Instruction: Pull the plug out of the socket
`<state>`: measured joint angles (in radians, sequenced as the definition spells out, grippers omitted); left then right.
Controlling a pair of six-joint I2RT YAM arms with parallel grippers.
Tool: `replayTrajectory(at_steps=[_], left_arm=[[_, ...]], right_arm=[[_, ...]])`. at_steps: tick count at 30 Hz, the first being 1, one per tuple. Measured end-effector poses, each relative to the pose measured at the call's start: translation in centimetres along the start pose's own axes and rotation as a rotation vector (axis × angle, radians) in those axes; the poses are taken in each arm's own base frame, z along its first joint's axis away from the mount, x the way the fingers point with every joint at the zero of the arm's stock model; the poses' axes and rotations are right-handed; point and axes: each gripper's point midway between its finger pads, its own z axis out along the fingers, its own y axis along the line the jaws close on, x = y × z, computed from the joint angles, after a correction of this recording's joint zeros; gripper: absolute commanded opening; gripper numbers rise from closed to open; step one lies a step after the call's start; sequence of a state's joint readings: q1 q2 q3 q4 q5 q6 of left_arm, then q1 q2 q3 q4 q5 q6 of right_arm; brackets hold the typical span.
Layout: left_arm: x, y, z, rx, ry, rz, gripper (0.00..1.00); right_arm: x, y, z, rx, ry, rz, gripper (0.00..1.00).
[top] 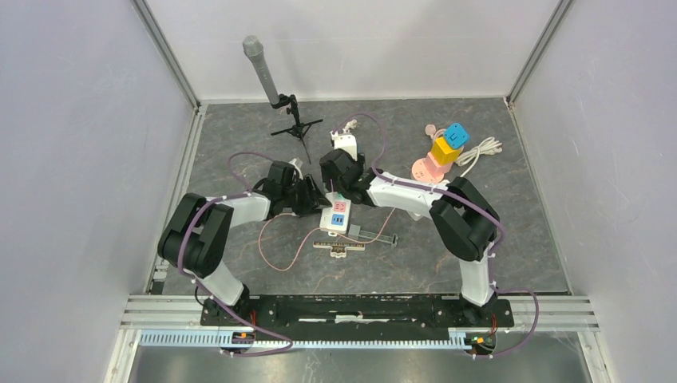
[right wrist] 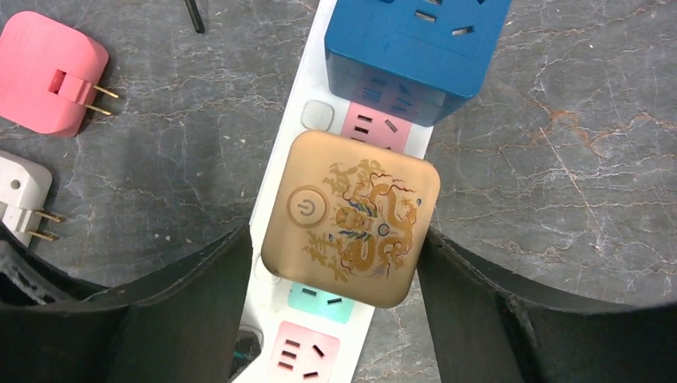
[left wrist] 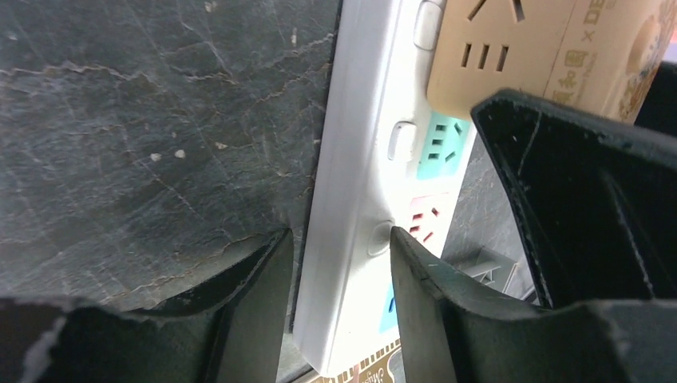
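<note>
The right gripper (right wrist: 335, 239) is closing around the plug (right wrist: 351, 215), one finger at each of its sides; how firmly the pads will bite cannot be told. The plug sits seated in the strip (right wrist: 310, 76), which lies flat on the table (right wrist: 559, 159) between the two arms. The left gripper (left wrist: 335, 247) straddles the strip near one end, not yet closed onto its long edges, apparently to hold it down.

The main risk is that the strip comes up with the plug. The left fingers are set to hold only its smooth edges near the end, so a hard pull could slide it free or pivot it upward. A pull that is not square to the strip could jam the pins. The plug's rounded, glossy sides may also let the right fingers slip off. The blue cube (right wrist: 415, 48) sits close beside the plug and could be knocked if the plug comes loose with a jerk.

The pins and how deep they sit are hidden. The finger pads are cut off at the frame edges. From above, both wrists cover the plug. The pink adapter (right wrist: 52, 72) and white adapter (right wrist: 20, 195) lie loose nearby.
</note>
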<state>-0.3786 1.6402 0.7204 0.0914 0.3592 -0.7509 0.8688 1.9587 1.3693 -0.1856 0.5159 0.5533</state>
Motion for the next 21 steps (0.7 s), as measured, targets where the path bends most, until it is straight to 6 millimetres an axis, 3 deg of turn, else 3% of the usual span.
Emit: replayTrajectory(at_steps=[3,6,15,21], left_arm=[[0.3,-0.2,0.1,0.02,0.002,0.007,0.54],[0.8,-0.5,0.3,0.035,0.007,0.013,0.53],[1.8,-1.5,0.7,0.057,0.012,0.034,0.58],[2.0,-1.7,1.0,0.035,-0.003,0.029,0.51]], right_arm=[[0.0,-0.1,0.3,0.018,0.003,0.002,0.79],[-0.1,-0.2,0.7,0.044,0.003,0.004,0.69],[-0.1,-1.1,0.6,0.083,-0.017,0.024,0.02],[0.5,-1.5,-0.3,0.042,-0.005,0.023,0.0]])
